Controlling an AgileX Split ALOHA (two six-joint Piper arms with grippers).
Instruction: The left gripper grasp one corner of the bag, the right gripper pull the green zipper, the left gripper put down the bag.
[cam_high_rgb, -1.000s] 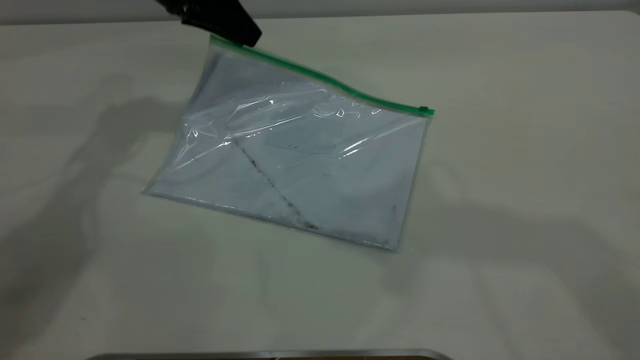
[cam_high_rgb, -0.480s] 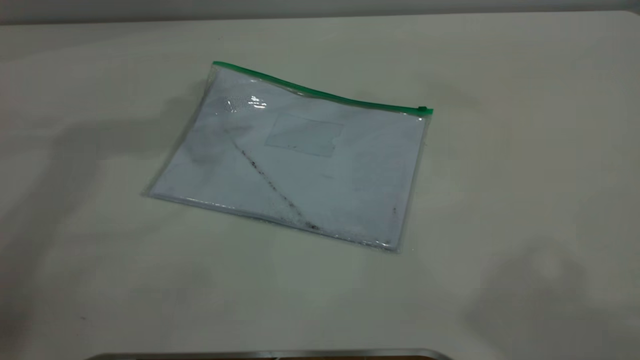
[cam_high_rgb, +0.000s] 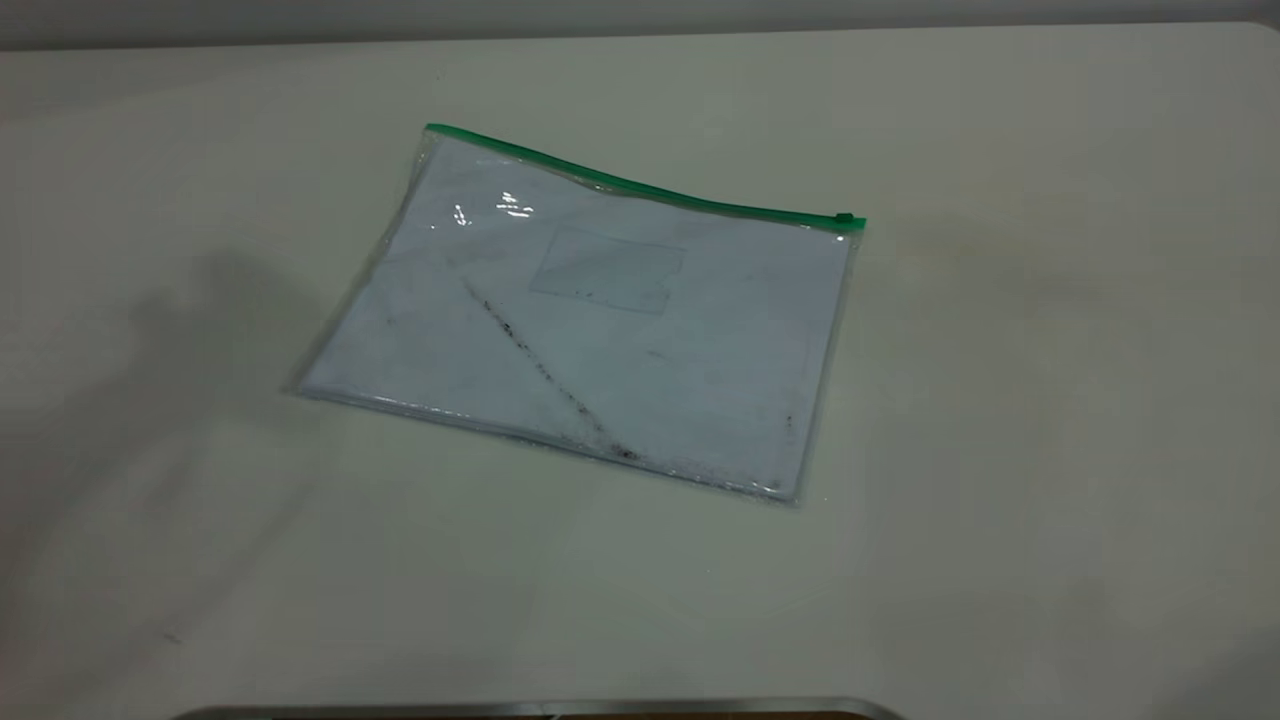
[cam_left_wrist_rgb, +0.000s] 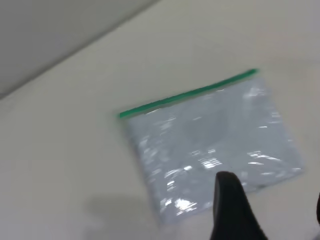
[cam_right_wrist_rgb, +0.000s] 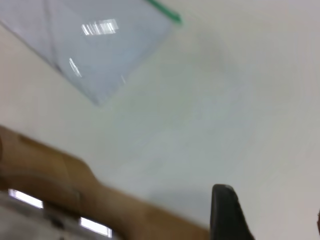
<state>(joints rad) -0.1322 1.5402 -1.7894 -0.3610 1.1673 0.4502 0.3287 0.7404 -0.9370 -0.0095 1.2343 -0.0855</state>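
The bag, a clear pouch holding white paper with a dark diagonal streak, lies flat on the table. The green zipper runs along its far edge, and the slider tab sits at the right end. Neither gripper shows in the exterior view. In the left wrist view the left gripper is open and empty, hovering above and away from the bag and its green strip. In the right wrist view the right gripper is open and empty, well off from the bag's corner.
The pale table spreads wide around the bag. A metal edge runs along the bottom of the exterior view. A brown surface lies past the table's edge in the right wrist view.
One second ago the left gripper held the bag's far left corner lifted. It has let go and left the exterior view, and the bag has settled flat.
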